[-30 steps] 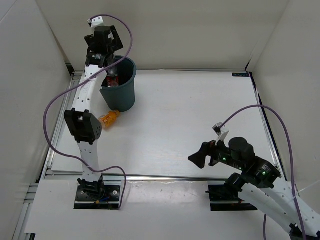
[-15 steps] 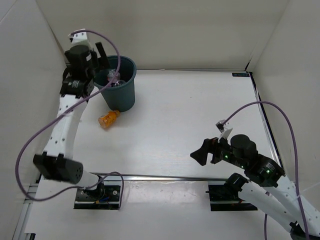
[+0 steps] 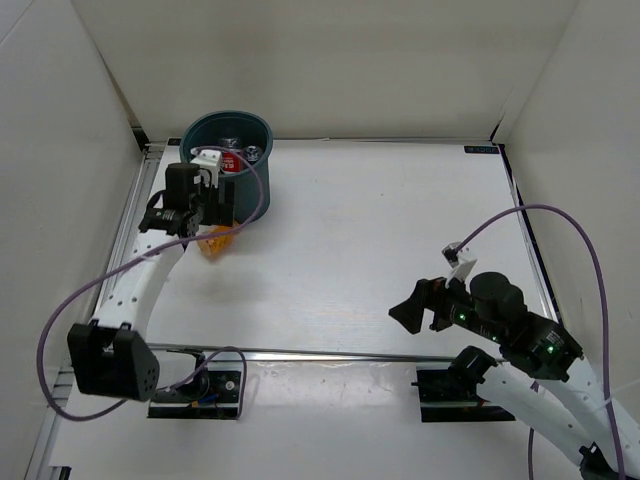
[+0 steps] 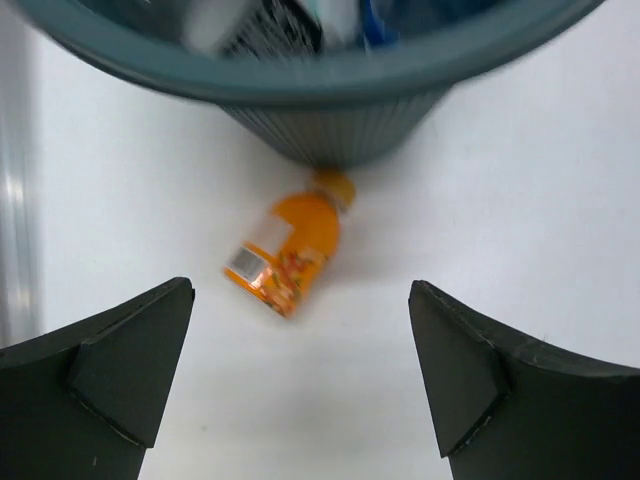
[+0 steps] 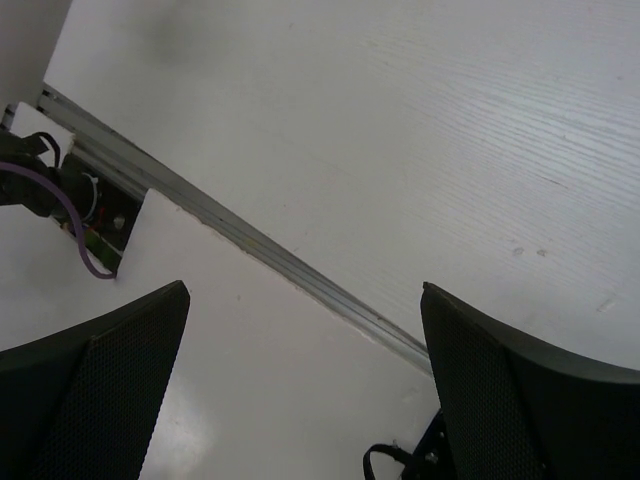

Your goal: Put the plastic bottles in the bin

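Observation:
The stubby orange bottle (image 4: 290, 245) lies on its side on the white table, its cap touching the base of the dark teal bin (image 4: 330, 110). In the top view only part of the orange bottle (image 3: 211, 242) shows below my left gripper (image 3: 217, 208). My left gripper (image 4: 300, 300) hangs above the bottle, open and empty. The bin (image 3: 196, 130) stands at the far left; a bottle with a red label (image 3: 236, 166) and other clear bottles lie inside, blurred in the left wrist view. My right gripper (image 3: 411, 311) is open and empty at the near right (image 5: 305, 300).
White walls close in the table on the left, back and right. An aluminium rail (image 3: 300, 352) runs along the near edge, and it also shows in the right wrist view (image 5: 260, 250). A purple cable (image 3: 60, 320) loops off the left arm.
My left gripper has come away from the bin's rim and dropped down in front of it, over the orange bottle. My right gripper has shifted only slightly.

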You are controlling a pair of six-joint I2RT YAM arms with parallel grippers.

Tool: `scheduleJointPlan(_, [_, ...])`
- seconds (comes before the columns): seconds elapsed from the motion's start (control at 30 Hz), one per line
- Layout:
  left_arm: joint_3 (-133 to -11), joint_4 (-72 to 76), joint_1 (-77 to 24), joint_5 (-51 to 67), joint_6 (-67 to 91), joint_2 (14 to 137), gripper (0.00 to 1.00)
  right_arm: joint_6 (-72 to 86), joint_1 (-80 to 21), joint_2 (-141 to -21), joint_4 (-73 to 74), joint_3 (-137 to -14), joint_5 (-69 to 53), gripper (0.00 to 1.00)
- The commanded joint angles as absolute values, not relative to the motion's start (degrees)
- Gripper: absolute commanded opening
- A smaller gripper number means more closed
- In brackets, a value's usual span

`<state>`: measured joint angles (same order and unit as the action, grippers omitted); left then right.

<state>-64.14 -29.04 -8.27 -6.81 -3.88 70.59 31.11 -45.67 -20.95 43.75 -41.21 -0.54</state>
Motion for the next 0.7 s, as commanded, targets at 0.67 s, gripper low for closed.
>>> scheduleJointPlan(0.67, [-47.47,-13.19,-6.60,2.11,-15.73,72.16,0.93,25.66,-45.88,-17.31,50.45,-50.36,3.34,1.00])
